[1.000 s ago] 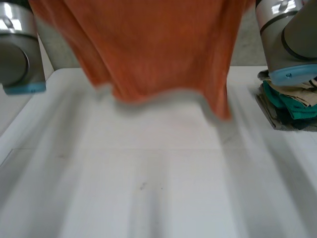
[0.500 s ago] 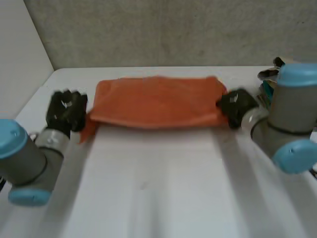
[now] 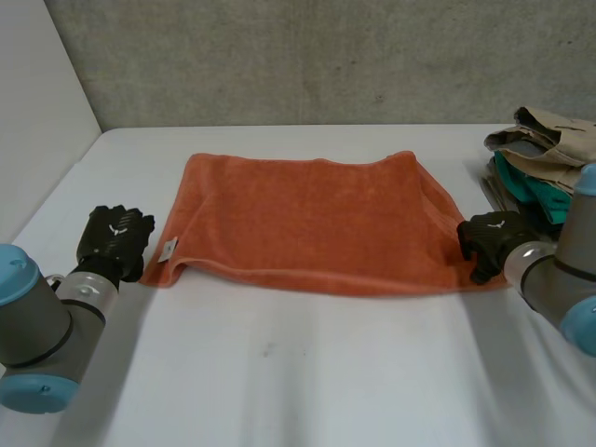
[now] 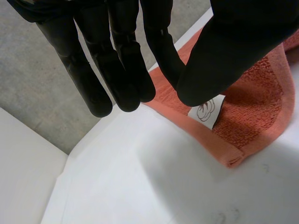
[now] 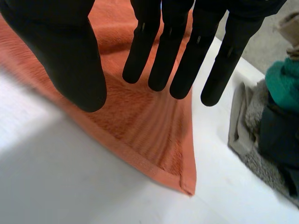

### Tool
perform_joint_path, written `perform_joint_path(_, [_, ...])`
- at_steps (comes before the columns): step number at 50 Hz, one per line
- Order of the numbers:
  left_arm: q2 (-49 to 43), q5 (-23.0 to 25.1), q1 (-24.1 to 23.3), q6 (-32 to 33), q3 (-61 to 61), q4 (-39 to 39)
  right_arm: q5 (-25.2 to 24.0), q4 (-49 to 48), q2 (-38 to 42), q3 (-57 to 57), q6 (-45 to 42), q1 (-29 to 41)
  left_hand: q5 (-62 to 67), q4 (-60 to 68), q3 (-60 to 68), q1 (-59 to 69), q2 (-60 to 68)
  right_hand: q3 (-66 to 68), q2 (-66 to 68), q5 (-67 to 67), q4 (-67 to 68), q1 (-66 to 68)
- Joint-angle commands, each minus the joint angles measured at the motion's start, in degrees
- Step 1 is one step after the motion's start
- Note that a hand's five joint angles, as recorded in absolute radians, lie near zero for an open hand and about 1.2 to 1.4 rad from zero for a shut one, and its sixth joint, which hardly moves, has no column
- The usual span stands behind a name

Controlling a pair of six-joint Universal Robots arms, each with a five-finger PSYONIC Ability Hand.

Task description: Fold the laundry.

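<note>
Starting nearest in the head view: finds the left hand (image 3: 116, 240) just beside the near left corner of the orange towel (image 3: 303, 223), and the right hand (image 3: 492, 244) right at the towel's near right corner. Gives the layout from there, but little of the fingers.

Turning to the left wrist view for those: shows the left hand's fingers (image 4: 117, 74) straight and side by side, thumb tip up against the index finger, nothing pinched between. Puts the towel's corner just past the thumb, flat on the white table (image 3: 307, 372), with a small white label (image 4: 205, 111) lying on the hem.

Gets much the same from the right wrist view: fingers (image 5: 192, 56) straight, but thumb held wide of them, clasping nothing, the towel's near right corner lying below the fingertips. Adds, off to the side of that hand, a close look at a pile of clothes (image 5: 275, 126) in teal, dark and grey, near the corner but not touching it.

Going farther in the head view: lies spread flat across the middle of the table, long side toward the arms, between the two hands. Ends at a grey wall (image 3: 326, 56) beyond the table's far edge.
</note>
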Motion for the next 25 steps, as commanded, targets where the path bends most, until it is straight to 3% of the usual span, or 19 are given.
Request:
perform_joint_path(1, [0.1, -0.1, -0.9, -0.1, -0.3, -0.2, -5.3, 4.0, 2.3, -1.6, -0.5, -2.1, 12.7, 11.2, 11.6, 13.8, 11.3, 8.0, 7.9, 7.9, 7.9, 7.9])
perform_joint_path(3, [0.6, -0.1, -1.2, -0.1, -0.8, -0.8, -5.5, 4.1, 2.1, -1.6, -0.5, -2.1, 10.2, 8.7, 9.1, 11.3, 8.8, 8.8, 8.7, 8.7, 8.7, 8.7])
perform_joint_path(5, [1.1, 0.0, -1.3, -0.1, -1.4, -1.4, -5.9, 4.1, 2.1, -1.6, -0.3, -2.1, -9.4, -10.9, -10.5, -8.3, -10.8, 16.2, 16.1, 16.1, 16.1, 16.1])
perform_joint_path(6, [1.6, 0.0, -1.4, -0.1, -1.6, -2.0, -6.1, 3.6, 2.1, -1.2, 0.1, -2.1, -19.3, -20.8, -20.4, -18.2, -20.7, 32.0, 31.9, 31.9, 31.9, 31.9])
perform_joint_path(7, [2.8, 0.3, -1.4, -0.1, -1.8, -3.1, -6.1, 3.2, 2.1, -1.0, 0.1, -2.0, -32.8, -34.2, -33.8, -31.6, -34.2, 32.2, 32.0, 32.0, 32.1, 32.0])
perform_joint_path(8, [3.4, 0.5, -1.3, -0.1, -1.9, -3.9, -6.1, 2.8, 2.1, -0.9, 0.1, -2.0, -35.1, -36.5, -36.1, -33.9, -36.5, 32.2, 32.0, 32.0, 32.1, 32.0])
perform_joint_path(11, [5.3, 1.8, -1.3, -0.7, -1.9, -7.7, -5.7, 1.3, 1.8, -0.9, -0.6, -2.0, -36.8, -38.2, -37.8, -35.6, -38.2, 32.2, 32.0, 32.0, 32.1, 32.0])
perform_joint_path(14, [6.9, 4.0, -1.0, -2.7, -1.7, -13.1, -5.3, 1.7, -0.1, -1.1, -1.4, -2.1, -38.0, -39.4, -39.0, -36.8, -39.3, -6.5, -6.6, -6.6, -6.6, -6.6])
perform_joint_path(25, [6.6, 7.3, -1.3, -9.1, 1.0, -16.5, -7.7, 1.9, -7.4, 4.6, -2.4, -5.7, -39.1, -40.6, -40.2, -38.0, -40.5, -6.5, -6.6, -6.6, -6.6, -6.6])
